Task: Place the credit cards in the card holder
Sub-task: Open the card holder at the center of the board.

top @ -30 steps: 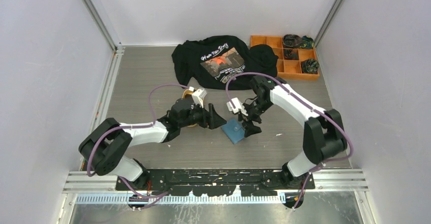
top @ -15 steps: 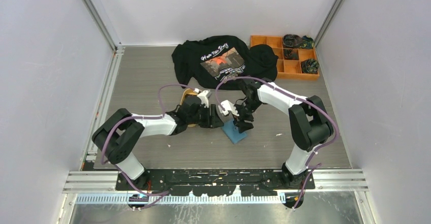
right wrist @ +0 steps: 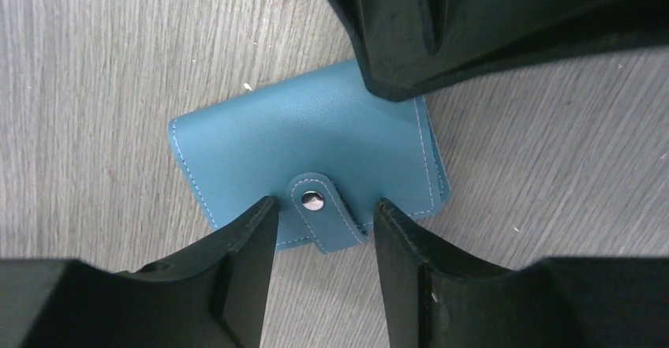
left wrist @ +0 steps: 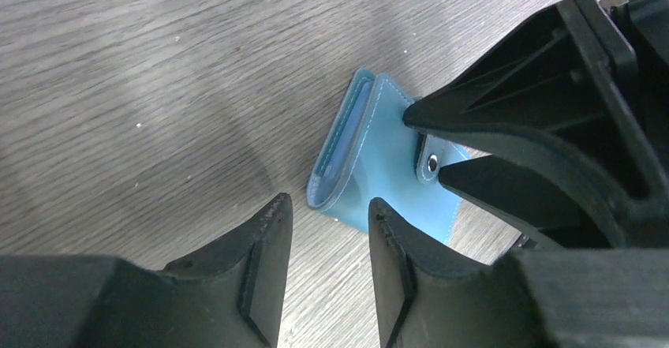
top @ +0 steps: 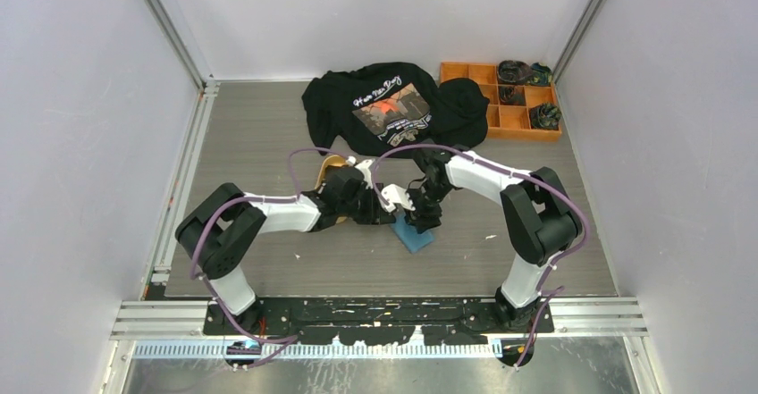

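Hovering over card holder (right wrist: 308,151) on grey table (right wrist: 95,48), left end effector (left wrist: 327,210) and right end effector (right wrist: 323,206) gape empty.

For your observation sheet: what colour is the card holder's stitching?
Whitish, against the teal-blue card holder; clearest in the right wrist view.

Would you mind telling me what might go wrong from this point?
The left hand and right hand crowd over the same wallet, so they may bump each other. The snap tab is fastened and the wallet lies loose on the table; tugging the tab could drag or lift the whole wallet instead of opening it.
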Controlling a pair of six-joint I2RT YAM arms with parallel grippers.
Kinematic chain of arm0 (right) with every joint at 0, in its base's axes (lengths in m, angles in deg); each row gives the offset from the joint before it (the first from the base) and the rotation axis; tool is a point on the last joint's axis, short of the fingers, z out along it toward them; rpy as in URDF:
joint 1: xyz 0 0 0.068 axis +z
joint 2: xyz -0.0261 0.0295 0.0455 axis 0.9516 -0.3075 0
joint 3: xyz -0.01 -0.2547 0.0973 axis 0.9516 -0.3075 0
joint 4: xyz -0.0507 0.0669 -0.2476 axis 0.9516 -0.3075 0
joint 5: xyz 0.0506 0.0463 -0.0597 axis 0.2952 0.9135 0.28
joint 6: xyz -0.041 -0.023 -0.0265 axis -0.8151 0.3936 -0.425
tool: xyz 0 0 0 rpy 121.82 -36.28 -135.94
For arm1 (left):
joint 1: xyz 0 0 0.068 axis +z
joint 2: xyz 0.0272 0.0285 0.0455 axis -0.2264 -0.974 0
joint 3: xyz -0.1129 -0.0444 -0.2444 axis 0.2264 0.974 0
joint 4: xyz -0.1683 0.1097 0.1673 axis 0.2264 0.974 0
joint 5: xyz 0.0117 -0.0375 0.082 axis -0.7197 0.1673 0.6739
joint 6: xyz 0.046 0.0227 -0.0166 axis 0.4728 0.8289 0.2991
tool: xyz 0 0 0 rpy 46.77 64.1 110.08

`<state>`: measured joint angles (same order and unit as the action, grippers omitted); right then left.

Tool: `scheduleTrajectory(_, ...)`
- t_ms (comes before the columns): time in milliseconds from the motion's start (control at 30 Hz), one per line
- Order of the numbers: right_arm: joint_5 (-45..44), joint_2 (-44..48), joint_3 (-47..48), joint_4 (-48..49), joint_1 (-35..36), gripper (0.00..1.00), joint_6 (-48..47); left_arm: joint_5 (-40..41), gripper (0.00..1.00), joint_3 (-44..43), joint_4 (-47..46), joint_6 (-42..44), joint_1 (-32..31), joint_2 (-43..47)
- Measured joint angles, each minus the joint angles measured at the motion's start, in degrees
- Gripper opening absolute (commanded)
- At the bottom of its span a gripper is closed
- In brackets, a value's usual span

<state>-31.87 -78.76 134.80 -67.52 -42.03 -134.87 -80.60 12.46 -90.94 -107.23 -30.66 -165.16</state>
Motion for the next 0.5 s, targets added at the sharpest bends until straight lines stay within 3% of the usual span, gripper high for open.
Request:
scheduleTrajectory(133, -1.36, 0.07, -0.13, 0.98, 0.61, 0.38, -0.17, 0.17, 0.34, -2.1, 1.05, -0.44, -0.83, -2.32)
scheduleTrajectory(367, -1.22, 1.33, -1.14, 0.96, 0.79, 0.02, -0.83, 0.81, 0.3, -2.23, 2.19, -0.72, -1.03, -2.62)
scheduleTrajectory(500, -1.2, 3.13, -2.97, 2.03, 0.85, 0.01, -1.99, 0.96, 0.28, -2.25, 2.4, -0.87, -1.03, -2.62)
